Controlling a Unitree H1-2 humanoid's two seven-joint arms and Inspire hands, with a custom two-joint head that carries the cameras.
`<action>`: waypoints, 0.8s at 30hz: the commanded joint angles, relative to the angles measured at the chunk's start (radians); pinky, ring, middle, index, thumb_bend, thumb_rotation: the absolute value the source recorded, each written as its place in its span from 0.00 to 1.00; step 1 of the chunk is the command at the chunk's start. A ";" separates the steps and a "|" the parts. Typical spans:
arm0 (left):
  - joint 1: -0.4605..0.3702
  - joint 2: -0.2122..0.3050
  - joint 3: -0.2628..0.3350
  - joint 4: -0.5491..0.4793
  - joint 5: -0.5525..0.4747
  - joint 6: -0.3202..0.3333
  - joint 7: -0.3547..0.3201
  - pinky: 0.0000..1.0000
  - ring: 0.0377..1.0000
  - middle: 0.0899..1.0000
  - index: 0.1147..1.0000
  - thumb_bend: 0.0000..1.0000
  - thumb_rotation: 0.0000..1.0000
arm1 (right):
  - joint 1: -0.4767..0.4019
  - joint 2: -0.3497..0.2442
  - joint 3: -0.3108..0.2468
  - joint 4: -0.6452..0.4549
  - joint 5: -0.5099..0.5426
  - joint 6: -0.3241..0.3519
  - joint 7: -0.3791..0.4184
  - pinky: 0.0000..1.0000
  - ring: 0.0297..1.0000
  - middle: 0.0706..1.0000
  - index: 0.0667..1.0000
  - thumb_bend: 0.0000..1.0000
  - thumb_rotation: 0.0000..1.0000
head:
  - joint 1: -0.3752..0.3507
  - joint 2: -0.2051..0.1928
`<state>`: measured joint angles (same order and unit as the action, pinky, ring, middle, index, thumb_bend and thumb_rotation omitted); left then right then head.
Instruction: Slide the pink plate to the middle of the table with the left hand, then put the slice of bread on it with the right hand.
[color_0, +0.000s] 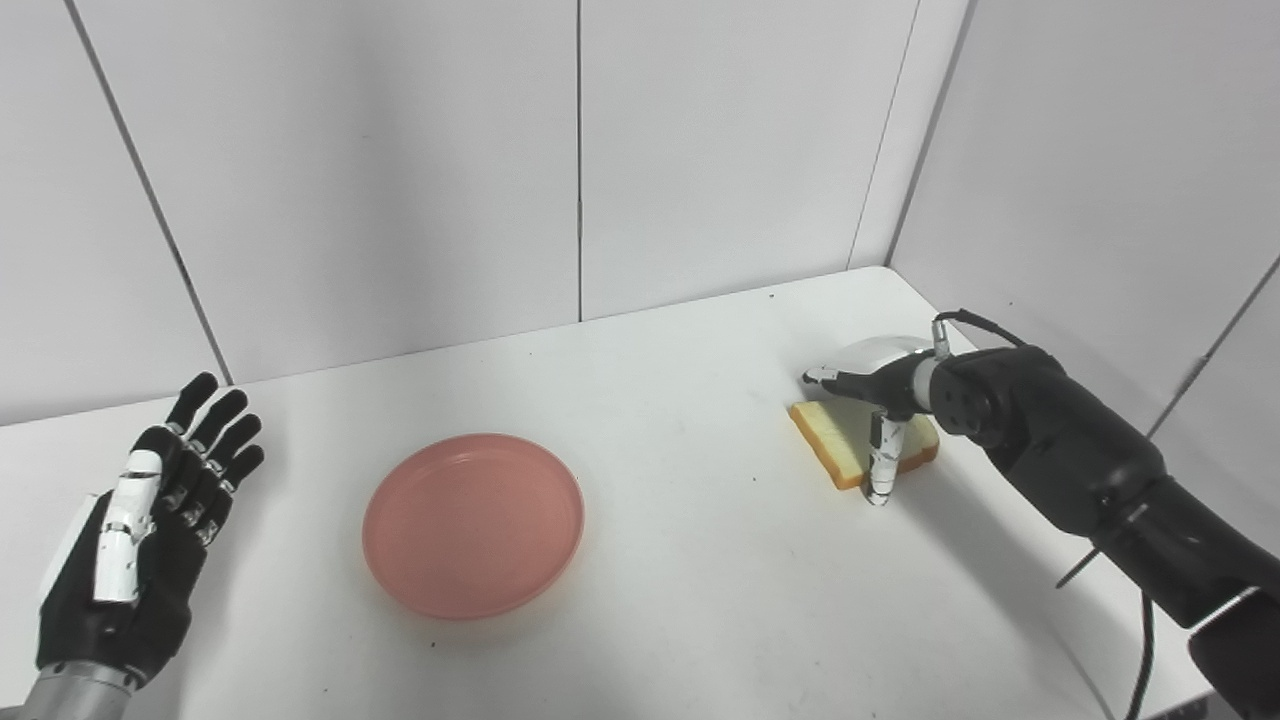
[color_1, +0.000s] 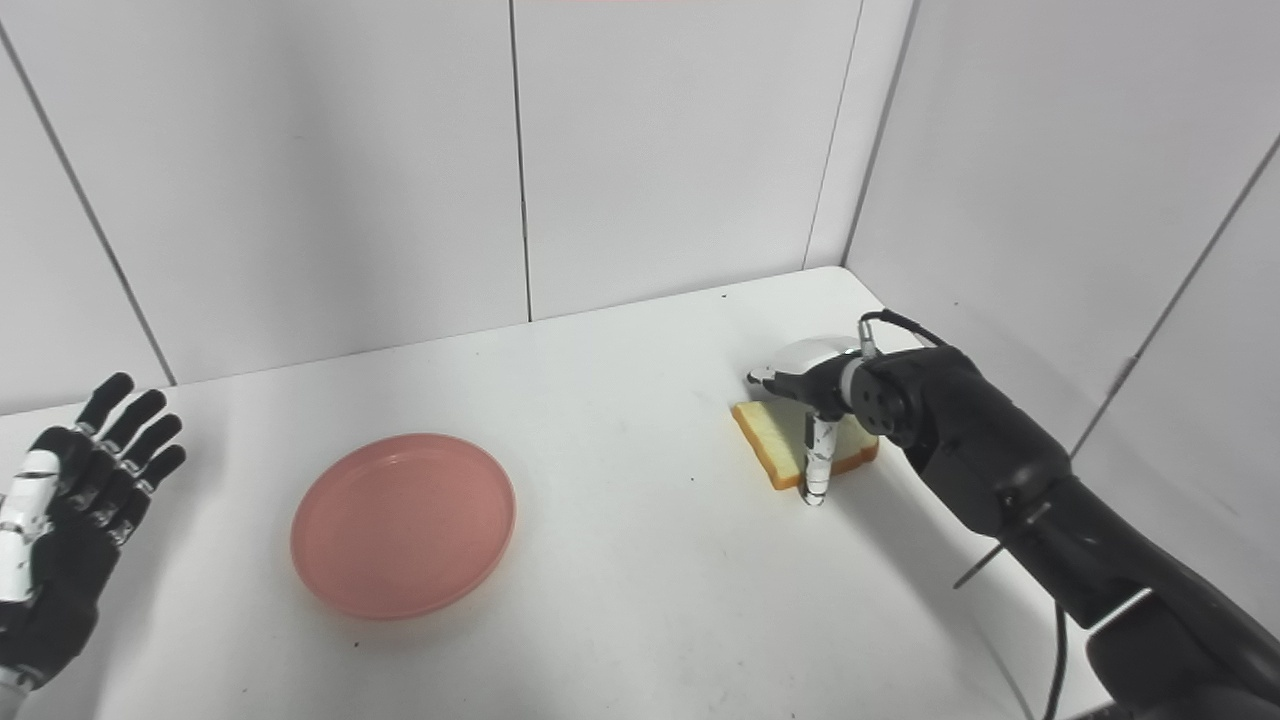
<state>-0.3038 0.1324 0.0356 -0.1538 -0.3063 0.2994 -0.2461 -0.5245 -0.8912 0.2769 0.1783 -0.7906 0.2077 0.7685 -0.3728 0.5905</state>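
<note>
The pink plate lies empty on the white table, left of the middle. My left hand is open, palm facing right, fingers spread, at the table's far left, well apart from the plate. The slice of bread lies flat on the table at the right. My right hand hovers over it, fingers reaching across its far edge and thumb pointing down at its near edge. The hand covers part of the slice. It also shows in the right eye view.
White wall panels close the table at the back and along the right side, close behind the right arm. A black cable loops off the right wrist. Bare table lies between plate and bread.
</note>
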 joint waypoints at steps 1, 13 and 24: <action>-0.021 0.006 0.006 -0.032 -0.013 0.007 0.003 0.96 0.95 0.95 0.94 0.42 1.00 | -0.016 0.004 -0.027 -0.001 0.017 -0.005 -0.059 0.75 0.88 0.94 0.95 1.00 0.07 | 0.002 -0.002; -0.021 -0.006 0.006 -0.033 -0.012 0.012 0.007 0.96 0.94 0.94 0.93 0.42 1.00 | -0.008 0.036 -0.055 0.048 0.095 -0.091 -0.239 0.48 0.41 0.47 0.46 0.52 0.00 | 0.009 -0.010; -0.023 -0.012 -0.002 -0.030 -0.005 0.004 0.010 0.95 0.94 0.94 0.93 0.41 1.00 | -0.017 0.049 -0.062 0.011 0.126 -0.062 -0.238 0.47 0.40 0.47 0.45 0.52 0.00 | 0.021 -0.022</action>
<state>-0.3011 0.1199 0.0320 -0.1543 -0.3059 0.3231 -0.2358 -0.5138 -0.8273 0.2301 0.2257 -0.6739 0.1469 0.5396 -0.3544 0.5691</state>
